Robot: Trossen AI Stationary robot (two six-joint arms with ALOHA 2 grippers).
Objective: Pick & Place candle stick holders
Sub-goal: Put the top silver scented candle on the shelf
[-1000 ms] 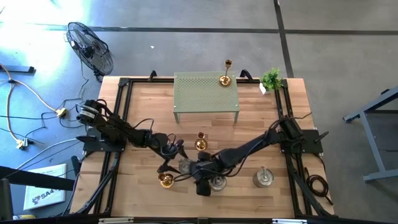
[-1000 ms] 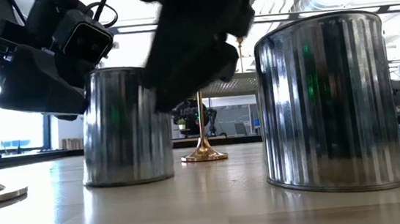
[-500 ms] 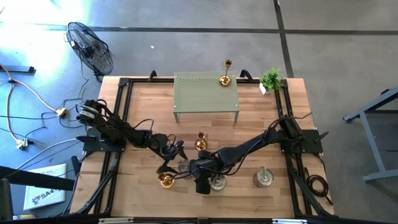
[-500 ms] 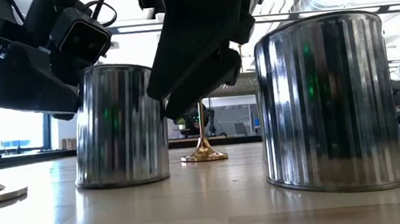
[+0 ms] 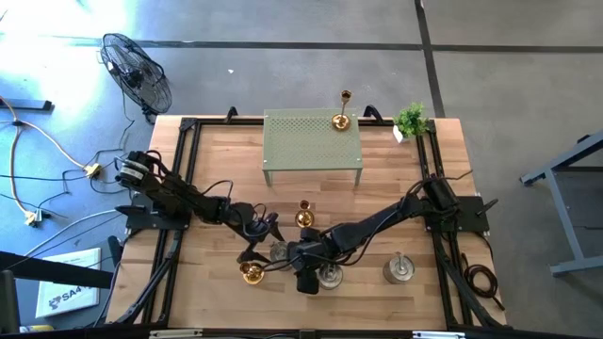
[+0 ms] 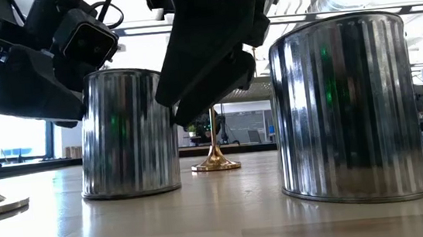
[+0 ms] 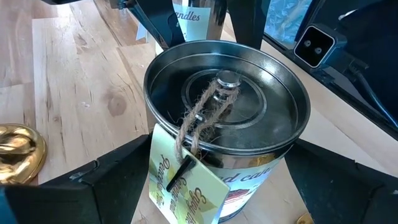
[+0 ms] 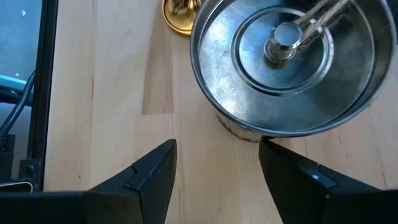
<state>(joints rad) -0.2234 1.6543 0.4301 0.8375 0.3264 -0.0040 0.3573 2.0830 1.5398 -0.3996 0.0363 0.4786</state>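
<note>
- Standing at the desk's front edge, I count noon as the far side, where the green stand (image 5: 311,139) is.
- The left end effector (image 7: 221,152) has its fingers spread wide around a silver holder (image 7: 230,106) and pressed to its wall on both sides. The holder's base is flat on the desk (image 5: 217,179), at about seven o'clock from the middle.
- A paper tag (image 7: 186,186) hangs on twine from the knob in that holder's top.
- The right end effector (image 8: 214,165) hangs just beside the same holder – fingers apart, with only bare wood between them and the tips near its upper rim.
- A second silver holder (image 5: 329,276) stands at four o'clock from the first, under the right wrist. A third (image 5: 399,270) is well off at four o'clock on the desk.
- Gold holders: one (image 5: 251,273) is at eight o'clock from the gripped holder, another (image 5: 304,217) at one o'clock, and the last (image 5: 342,118) is up on the stand at noon.
- A small plant (image 5: 411,120) sits in the two o'clock corner.
</note>
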